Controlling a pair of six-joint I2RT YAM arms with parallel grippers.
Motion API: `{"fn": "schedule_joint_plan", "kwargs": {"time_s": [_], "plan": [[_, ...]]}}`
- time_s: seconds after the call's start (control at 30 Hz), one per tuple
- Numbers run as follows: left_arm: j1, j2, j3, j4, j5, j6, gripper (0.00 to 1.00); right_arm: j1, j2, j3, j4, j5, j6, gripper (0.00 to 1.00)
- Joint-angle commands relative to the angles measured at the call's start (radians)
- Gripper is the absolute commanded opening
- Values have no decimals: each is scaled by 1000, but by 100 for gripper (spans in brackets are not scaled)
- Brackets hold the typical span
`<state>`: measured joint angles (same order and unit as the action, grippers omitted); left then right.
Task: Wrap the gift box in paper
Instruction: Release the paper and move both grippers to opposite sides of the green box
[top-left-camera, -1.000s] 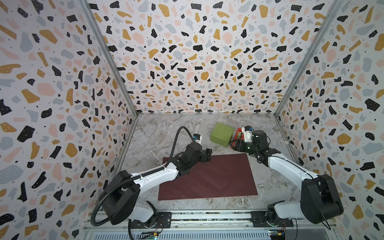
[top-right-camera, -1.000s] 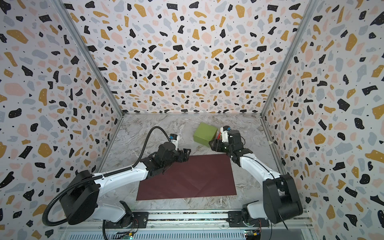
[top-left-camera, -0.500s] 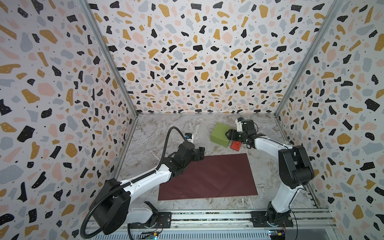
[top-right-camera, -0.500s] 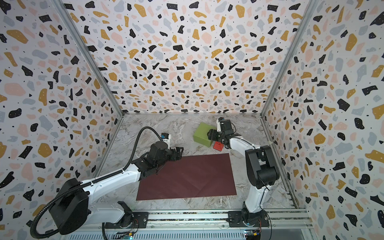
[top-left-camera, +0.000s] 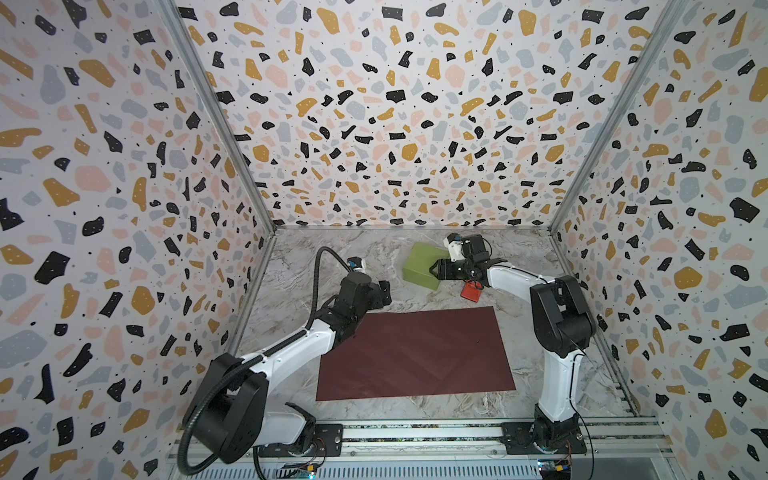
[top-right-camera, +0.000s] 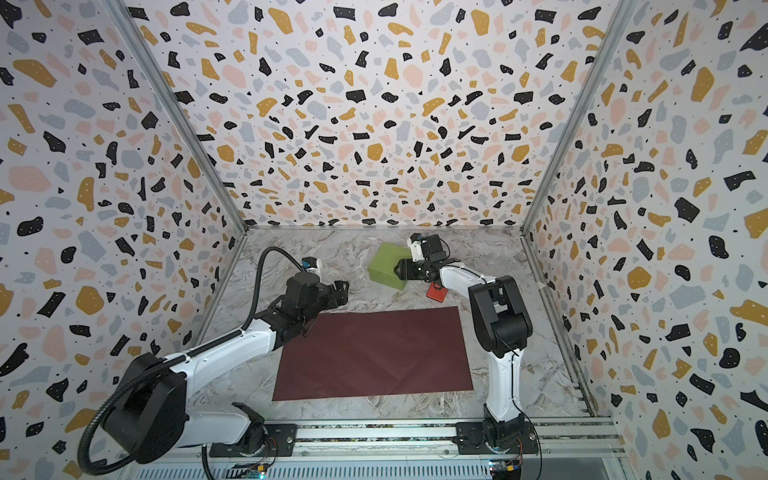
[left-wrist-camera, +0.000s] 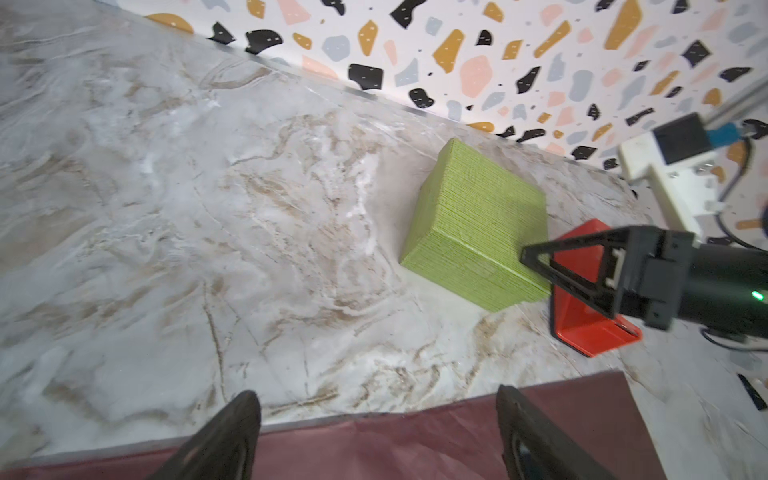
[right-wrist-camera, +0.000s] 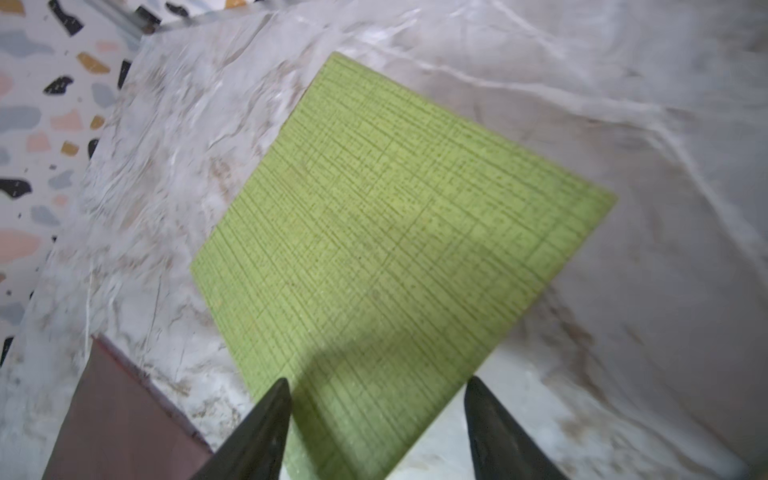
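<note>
At the back of the marbled tabletop (top-left-camera: 365, 253), right of centre, the gift box (top-left-camera: 422, 266) (top-right-camera: 386, 266) sits flat on its base. It lies off the paper (top-left-camera: 415, 357) (top-right-camera: 374, 357) and beyond the far edge of it. The paper lies flat, dark side up, in the middle of the table nearer the front rail. A red tape dispenser (top-left-camera: 471, 291) (top-right-camera: 436, 292) stands just beside the box, between the box and the paper's far right corner. The left arm reaches low and diagonally from its base at the front left, and its wrist is above the paper's far left corner. The left gripper (top-left-camera: 384, 291) (top-right-camera: 341, 289) points toward the box but is well apart from it. In the left wrist view the left gripper (left-wrist-camera: 376, 411) has its jaws spread wide over the paper's far edge and holds nothing. The right arm rises upright from its base at the front right and bends at a raised elbow. Its forearm runs back and leftward, passing above the tape dispenser. The right gripper (top-left-camera: 434, 270) (top-right-camera: 400, 268) is level with the box's right side, tips at its near right corner. In the right wrist view the right gripper (right-wrist-camera: 378, 384) has its jaws parted over that corner of the box (right-wrist-camera: 395, 232) and clamps nothing. Whether a fingertip touches the box cannot be told.
</note>
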<state>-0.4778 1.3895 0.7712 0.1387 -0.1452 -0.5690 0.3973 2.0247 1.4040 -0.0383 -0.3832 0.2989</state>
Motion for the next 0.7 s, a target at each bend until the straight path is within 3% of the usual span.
{"fn": "schedule_joint_plan", "kwargs": {"time_s": [0.0,0.23,0.4,0.67], "plan": [[62,105,90,70,64,-7,89,15,-24,29,-33,-44,-74,67],[92,425,413,-5,173,125,89,-22,-67,-32,68,-70,40,74],[91,615,594,-46,289,150,88,-50,-29,-25,100,-79,143,79],[91,776,756,-71,490,163,76,-48,60,55,144,-164,224,78]]}}
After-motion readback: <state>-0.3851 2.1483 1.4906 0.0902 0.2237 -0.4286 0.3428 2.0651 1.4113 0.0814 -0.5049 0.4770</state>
